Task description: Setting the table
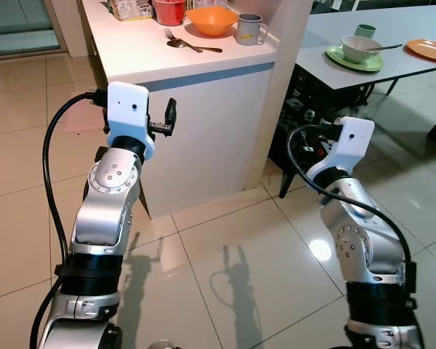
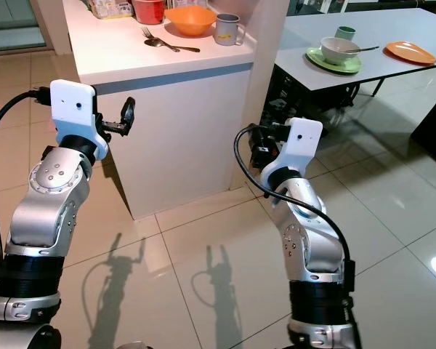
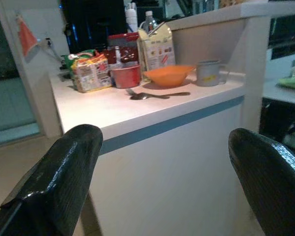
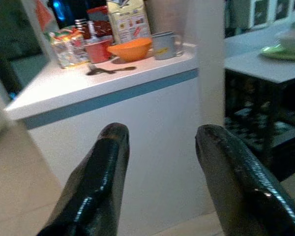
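On the white counter (image 1: 152,54) ahead of me sit the pieces I have to lay out: an orange bowl (image 1: 212,20), wide and shallow, a grey metal mug (image 1: 249,29) just to its right with its handle facing the table side, and a fork and spoon (image 1: 191,45) lying together in front of the bowl, handles pointing right. A red container (image 1: 169,11) stands just left of the bowl, and through the left wrist view I see snack packets (image 3: 90,72), a carton (image 3: 157,46) and bottles (image 3: 139,18) crowded behind it against the wall. Off to my right is the grey dining table (image 1: 392,36), already carrying a white bowl (image 1: 360,48) on a green plate (image 1: 354,59) with a utensil resting in it, a small green cup (image 1: 365,30) behind, and an orange plate (image 1: 427,49) near the front edge. The counter's white front panel with its blue stripe stands between me and the tableware, and a white pillar (image 1: 287,73) at the counter's right end separates it from the table. My left gripper (image 1: 170,118) hovers in front of the counter's face, above the level of its top, fingers spread apart and empty. My right gripper (image 2: 265,151) is held near the pillar, a little above tabletop height, fingers likewise parted and holding nothing. Beige floor tiles (image 1: 225,247) show the shadows of both arms.
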Motion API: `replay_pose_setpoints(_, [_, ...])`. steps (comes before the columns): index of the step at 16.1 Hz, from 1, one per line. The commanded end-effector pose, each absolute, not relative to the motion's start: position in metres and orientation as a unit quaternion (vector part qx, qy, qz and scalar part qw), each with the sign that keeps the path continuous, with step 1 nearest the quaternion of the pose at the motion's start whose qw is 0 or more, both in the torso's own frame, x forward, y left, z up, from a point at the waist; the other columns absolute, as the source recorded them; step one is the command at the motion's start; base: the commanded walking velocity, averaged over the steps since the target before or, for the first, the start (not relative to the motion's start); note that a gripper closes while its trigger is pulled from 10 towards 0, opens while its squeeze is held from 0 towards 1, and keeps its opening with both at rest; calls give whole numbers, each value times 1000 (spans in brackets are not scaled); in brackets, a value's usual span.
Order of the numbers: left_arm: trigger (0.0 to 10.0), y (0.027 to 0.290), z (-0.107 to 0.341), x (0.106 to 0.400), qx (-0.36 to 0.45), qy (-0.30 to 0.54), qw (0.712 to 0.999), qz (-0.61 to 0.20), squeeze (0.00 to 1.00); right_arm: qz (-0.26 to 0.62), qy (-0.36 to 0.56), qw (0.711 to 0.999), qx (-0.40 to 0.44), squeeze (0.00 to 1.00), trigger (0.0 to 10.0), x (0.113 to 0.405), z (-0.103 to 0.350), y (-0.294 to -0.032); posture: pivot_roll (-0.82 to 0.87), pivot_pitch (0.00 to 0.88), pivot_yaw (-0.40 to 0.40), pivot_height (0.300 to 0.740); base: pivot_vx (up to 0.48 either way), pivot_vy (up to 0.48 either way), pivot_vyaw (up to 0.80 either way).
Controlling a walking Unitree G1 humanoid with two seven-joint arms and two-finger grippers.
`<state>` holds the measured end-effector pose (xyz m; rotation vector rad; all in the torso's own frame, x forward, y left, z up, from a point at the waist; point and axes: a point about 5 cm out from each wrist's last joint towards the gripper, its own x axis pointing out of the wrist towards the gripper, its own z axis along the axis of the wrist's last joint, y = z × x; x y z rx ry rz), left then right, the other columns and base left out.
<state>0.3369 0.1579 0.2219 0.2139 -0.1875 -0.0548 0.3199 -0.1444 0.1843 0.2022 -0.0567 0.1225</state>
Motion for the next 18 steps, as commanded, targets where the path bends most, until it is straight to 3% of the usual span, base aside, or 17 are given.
replay_pose_setpoints(1, [10000, 154, 224, 338, 125, -98, 987, -32, 0, 49, -34, 995, 76, 753, 10000, 322, 188, -147, 53, 0, -41, 740, 0, 0, 0])
replay_pose_setpoints(2, [10000, 153, 224, 338, 132, -103, 985, -31, 0, 44, -37, 996, 66, 0, 10000, 323, 189, -148, 52, 0, -42, 740, 0, 0, 0])
replay_pose_setpoints(8, [10000, 150, 222, 336, 126, -105, 985, -44, 0, 37, -41, 998, 34, 0, 10000, 324, 190, -149, 53, 0, -42, 740, 85, 0, 265])
replay_pose_setpoints(14, [10000, 149, 220, 335, 126, -104, 985, -47, 0, 28, -44, 998, 24, 0, 10000, 324, 190, -151, 51, 0, -43, 740, 354, 0, 696])
replay_pose_setpoints(18, [10000, 149, 220, 335, 127, -104, 985, -50, 0, 20, -49, 998, 33, 0, 10000, 325, 190, -154, 51, 0, -44, 740, 397, 0, 0])
